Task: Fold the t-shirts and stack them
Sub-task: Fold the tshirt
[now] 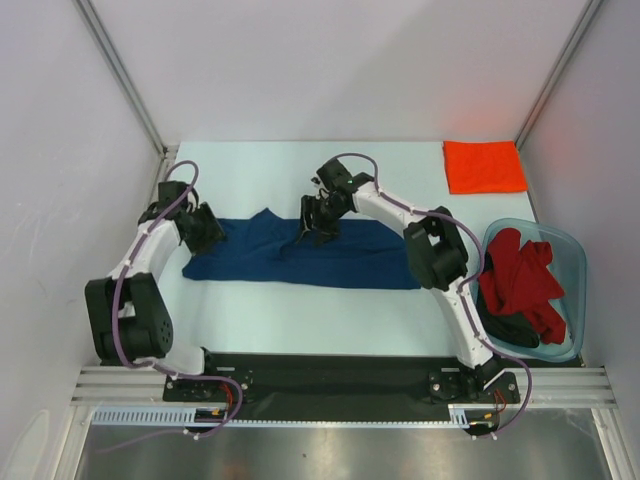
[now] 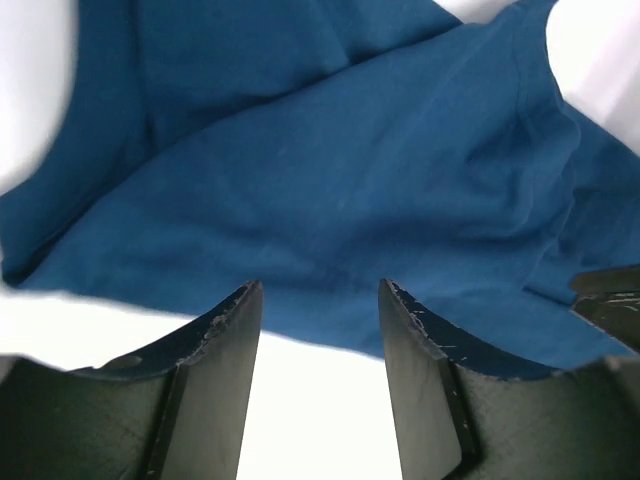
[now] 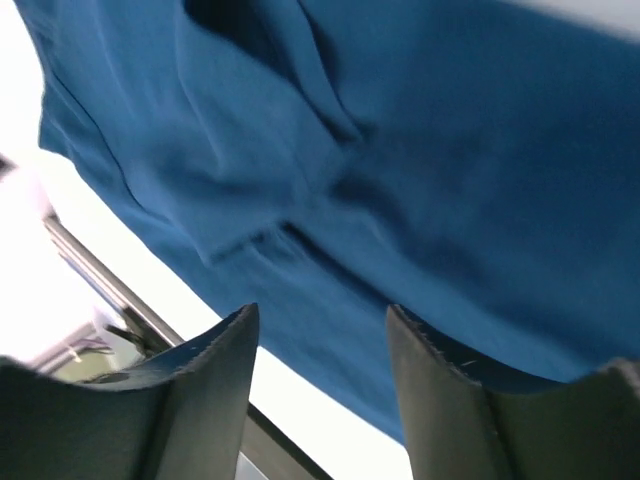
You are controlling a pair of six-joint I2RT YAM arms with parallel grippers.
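Observation:
A navy blue t-shirt (image 1: 310, 258) lies spread in a long band across the middle of the table. My left gripper (image 1: 208, 232) sits at its left end. In the left wrist view that gripper (image 2: 320, 285) is open, its tips just over the edge of the blue cloth (image 2: 350, 180), with bare table between the fingers. My right gripper (image 1: 318, 226) stands over the shirt's far edge near the middle. It (image 3: 320, 308) is open too, low over the cloth (image 3: 400, 150), with nothing pinched. A folded orange t-shirt (image 1: 485, 166) lies at the back right.
A clear bluish tub (image 1: 572, 250) at the right holds crumpled red shirts (image 1: 520, 275) and a dark one (image 1: 512, 328). Grey walls and metal frame posts close in the table on three sides. A metal rail (image 3: 100, 270) shows beyond the shirt in the right wrist view.

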